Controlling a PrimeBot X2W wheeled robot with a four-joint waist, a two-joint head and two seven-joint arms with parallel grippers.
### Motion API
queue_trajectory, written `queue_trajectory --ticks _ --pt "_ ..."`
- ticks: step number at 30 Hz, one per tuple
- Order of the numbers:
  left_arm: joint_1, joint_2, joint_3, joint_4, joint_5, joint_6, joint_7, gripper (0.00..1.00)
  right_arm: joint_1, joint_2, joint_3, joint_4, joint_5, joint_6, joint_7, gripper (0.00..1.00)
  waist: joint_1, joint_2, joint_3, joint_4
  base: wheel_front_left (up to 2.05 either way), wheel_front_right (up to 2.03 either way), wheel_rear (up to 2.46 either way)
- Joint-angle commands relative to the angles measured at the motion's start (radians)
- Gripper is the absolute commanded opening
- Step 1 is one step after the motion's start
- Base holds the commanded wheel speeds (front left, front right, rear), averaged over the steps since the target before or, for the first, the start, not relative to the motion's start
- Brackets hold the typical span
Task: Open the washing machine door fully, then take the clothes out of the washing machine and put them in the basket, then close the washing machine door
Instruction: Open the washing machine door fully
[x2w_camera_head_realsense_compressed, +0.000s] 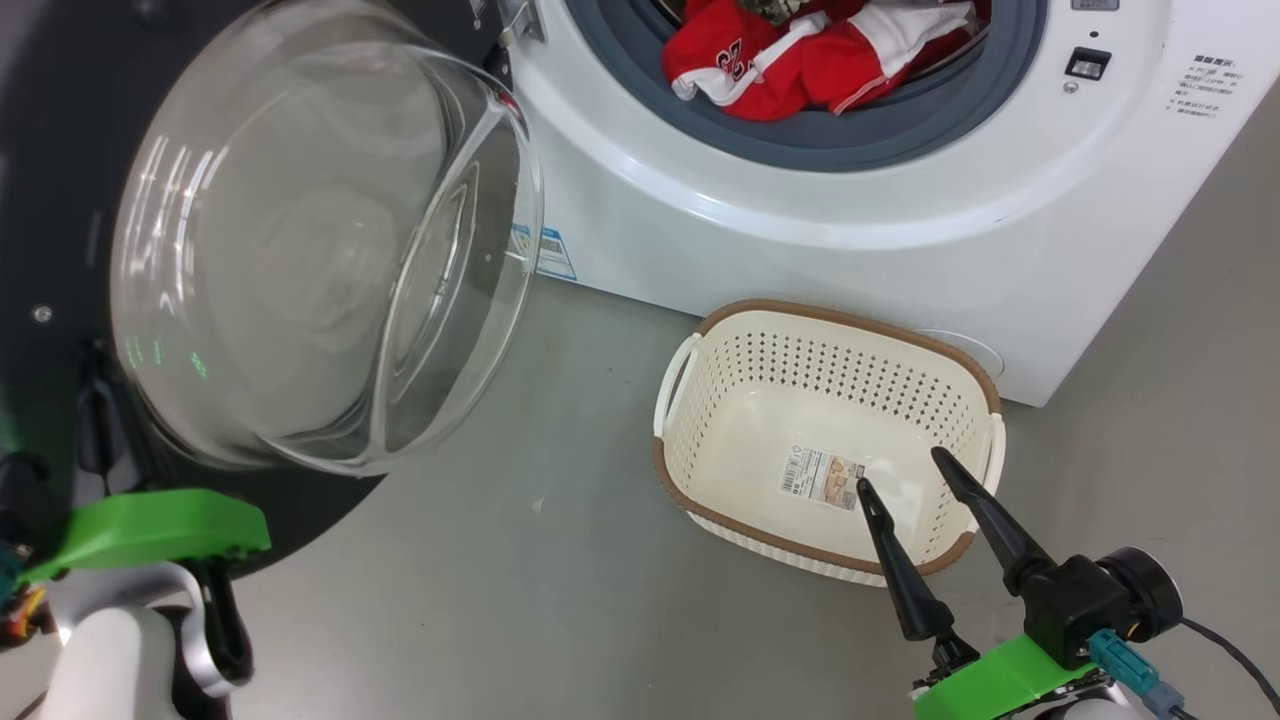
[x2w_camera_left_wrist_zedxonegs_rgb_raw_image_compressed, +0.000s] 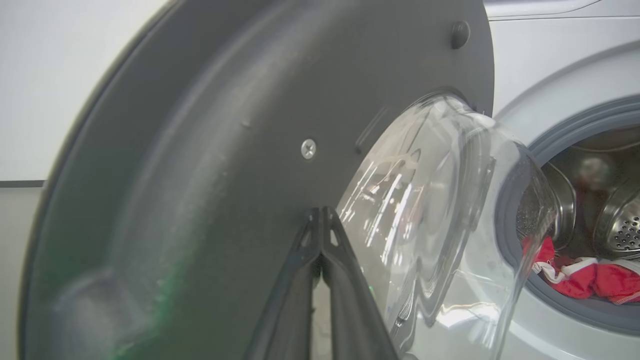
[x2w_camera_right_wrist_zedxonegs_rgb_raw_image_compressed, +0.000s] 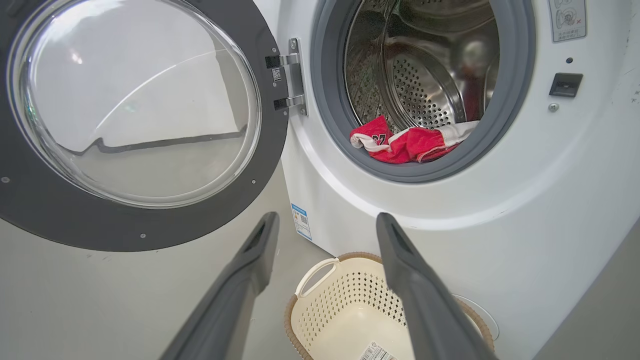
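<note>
the washing machine (x2w_camera_head_realsense_compressed: 800, 250) stands at the far right, a heavy white box that should not budge. its door (x2w_camera_right_wrist_zedxonegs_rgb_raw_image_compressed: 145, 227) hangs swung out to the left, wide but not yet fully open by my reckoning. it looks stiff on its hinge (x2w_camera_right_wrist_zedxonegs_rgb_raw_image_compressed: 292, 75), and the glass window (x2w_camera_head_realsense_compressed: 320, 250) looks smooth and slippery, so closing it calls for a push on the black rim. the basket (x2w_camera_head_realsense_compressed: 740, 380) sits empty on the floor (x2w_camera_head_realsense_compressed: 500, 560) just in front of the machine, probably light and easily knocked aside. the clothes (x2w_camera_head_realsense_compressed: 790, 60) lie at the near lip of the drum (x2w_camera_right_wrist_zedxonegs_rgb_raw_image_compressed: 425, 75), spilling onto the grey seal (x2w_camera_head_realsense_compressed: 800, 145). they look soft, limp and likely to trail, so pinch a raised red fold. the right gripper (x2w_camera_head_realsense_compressed: 902, 470) hovers over the basket, fingers spread wide, empty. the left gripper (x2w_camera_left_wrist_zedxonegs_rgb_raw_image_compressed: 321, 220) has its fingers pressed together on nothing, tips close to the door's dark face. i cannot tell whether they touch it.
</note>
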Motion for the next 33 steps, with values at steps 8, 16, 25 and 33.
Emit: queue_trajectory --ticks 8,16,25,33 --pt "-0.098 0.021 0.148 0.059 0.038 -0.044 -0.009 0.00 -0.030 -0.020 0.035 -0.024 -0.009 0.006 -0.006 1.00 0.0000 0.0000 0.013 0.005 0.00 0.00 0.00" --pt "-0.138 0.009 0.251 0.138 0.062 -0.083 -0.009 0.00 -0.029 -0.037 0.043 -0.025 -0.011 0.006 -0.006 1.00 0.0000 0.0000 0.025 0.005 0.00 0.00 0.00" --pt "-0.184 0.009 0.333 0.254 0.093 -0.121 -0.009 0.00 -0.030 -0.047 0.056 -0.025 -0.009 0.006 -0.002 1.00 0.0000 0.0000 0.028 -0.001 0.00 0.00 0.00" --pt "-0.207 0.007 0.394 0.302 0.121 -0.151 -0.009 0.00 -0.037 -0.046 0.064 -0.018 -0.004 0.006 -0.002 1.00 0.0000 0.0000 0.022 -0.019 0.00 0.00 0.00"
